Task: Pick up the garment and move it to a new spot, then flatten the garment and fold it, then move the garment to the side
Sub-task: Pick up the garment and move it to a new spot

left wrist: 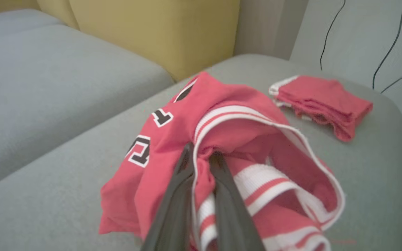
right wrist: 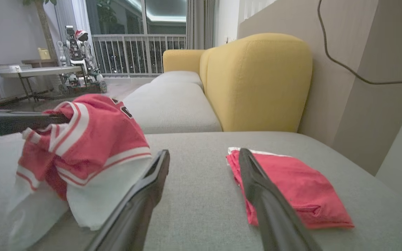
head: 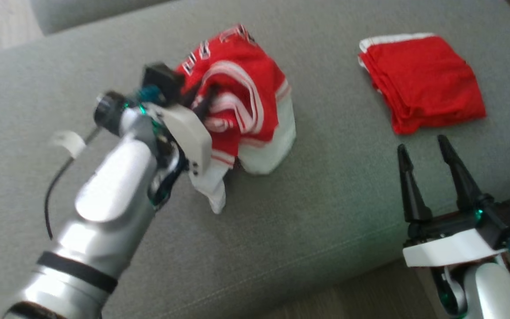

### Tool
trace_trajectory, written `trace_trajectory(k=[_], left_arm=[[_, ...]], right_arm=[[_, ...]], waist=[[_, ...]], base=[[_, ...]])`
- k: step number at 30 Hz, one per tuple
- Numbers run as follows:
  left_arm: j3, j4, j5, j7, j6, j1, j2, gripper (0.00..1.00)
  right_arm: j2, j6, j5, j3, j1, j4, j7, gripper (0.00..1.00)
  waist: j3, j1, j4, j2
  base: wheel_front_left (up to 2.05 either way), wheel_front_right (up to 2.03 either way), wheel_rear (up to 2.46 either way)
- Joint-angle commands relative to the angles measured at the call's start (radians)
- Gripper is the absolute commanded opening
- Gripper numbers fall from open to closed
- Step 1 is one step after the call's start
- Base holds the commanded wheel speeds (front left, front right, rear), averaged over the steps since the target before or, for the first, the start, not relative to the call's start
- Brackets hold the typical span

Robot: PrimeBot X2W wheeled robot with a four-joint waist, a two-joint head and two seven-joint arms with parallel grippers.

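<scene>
Closest to the lens, the left gripper (left wrist: pixel 201 153) has its jaws clamped together on a fold of the garment (left wrist: pixel 229 129), a red jersey with white striped trim and black-and-white lettering. We find the garment bunched and hanging from that grip over the left part of the grey sofa seat (head: pixel 326 212); its white lower part sags to the cushion, and we cannot tell whether it rests there. The right gripper (head: pixel 422 144) stands at the seat's front edge with its jaws wide apart, holding nothing, fingers pointing across the seat. Just beyond its fingertips lies a folded red cloth (head: pixel 423 79) with a white edge, flat on the seat and well apart from the garment, bare cushion between the two. Behind the seat rises a yellow backrest (right wrist: pixel 257 80), with a second grey cushion (left wrist: pixel 47 87) adjoining. Black cables (left wrist: pixel 330 31) hang on the pale wall beside the sofa. Farther off we note a table (right wrist: pixel 37 71) and another robot (right wrist: pixel 80 52) beside it.
</scene>
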Motion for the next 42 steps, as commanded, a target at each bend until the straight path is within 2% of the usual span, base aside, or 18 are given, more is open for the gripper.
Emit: trace_trajectory(k=[1,6,7,8,13,16,19,23,27,31,37,40,42], left_arm=[[0.011,-0.006,0.023,-0.015,0.015,-0.019,0.019,0.0],[-0.019,0.084,0.056,-0.088,0.053,-0.001,-0.021,0.0],[-0.021,0.095,0.059,-0.107,0.059,-0.001,-0.031,0.45],[-0.026,0.103,0.062,-0.125,0.062,-0.001,-0.041,1.0],[-0.011,0.091,0.036,-0.227,0.08,0.028,-0.08,1.0],[0.014,0.055,-0.006,-0.248,0.093,0.095,-0.095,1.0],[0.053,-0.001,-0.026,-0.257,0.127,0.167,-0.098,1.0],[0.132,-0.158,-0.005,-0.259,0.185,0.3,-0.092,1.0],[0.214,-0.32,0.024,-0.259,0.22,0.461,-0.092,1.0],[0.294,-0.477,0.067,-0.26,0.226,0.587,-0.101,1.0],[0.395,-0.599,0.198,-0.26,0.255,0.714,-0.106,1.0],[0.417,-0.637,0.246,-0.26,0.248,0.776,-0.109,1.0],[0.419,-0.656,0.271,-0.26,0.228,0.813,-0.11,1.0]], right_arm=[[0.001,0.0,0.006,0.036,-0.032,-0.034,-0.006,1.0],[0.001,0.0,0.016,0.046,-0.045,-0.036,-0.006,1.0],[0.001,0.0,0.015,0.05,-0.046,-0.035,-0.006,1.0],[0.001,0.0,0.014,0.052,-0.046,-0.034,-0.006,1.0],[0.001,0.0,0.009,0.065,-0.04,-0.018,-0.006,1.0],[0.001,0.0,0.014,0.077,-0.03,-0.005,-0.006,1.0],[0.001,0.0,0.021,0.087,-0.013,0.008,-0.006,1.0],[0.001,0.0,0.024,0.075,0.017,0.024,-0.006,1.0],[0.001,0.0,0.028,0.05,0.048,0.032,-0.006,1.0],[0.001,0.0,0.036,0.01,0.076,0.027,-0.006,1.0],[0.001,0.0,0.048,-0.051,0.121,0.008,-0.006,1.0],[0.001,0.0,0.046,-0.068,0.146,0.001,-0.006,1.0],[0.001,0.0,0.042,-0.075,0.16,-0.003,-0.006,1.0]], waist=[[0.055,0.0,-0.028,0.0],[0.104,0.0,-0.03,0.0],[0.107,0.0,-0.026,0.0],[0.107,0.0,-0.019,0.0],[0.065,0.0,0.027,0.0],[0.023,0.0,0.069,0.0],[-0.024,0.0,0.117,0.0],[-0.091,0.0,0.186,0.0],[-0.149,0.0,0.246,0.0],[-0.176,0.0,0.299,0.0],[-0.209,0.0,0.351,0.0],[-0.224,0.0,0.364,0.0],[-0.231,0.0,0.37,0.0]], base=[[0.0,0.0,0.0],[0.0,0.0,0.0],[0.0,0.0,0.0],[0.0,0.0,0.0],[0.0,0.0,0.0],[0.0,0.0,0.0],[0.0,0.0,0.0],[0.0,0.0,0.0],[0.0,0.0,0.0],[0.0,0.0,0.0],[0.0,0.0,0.0],[0.0,0.0,0.0],[0.0,0.0,0.0]])
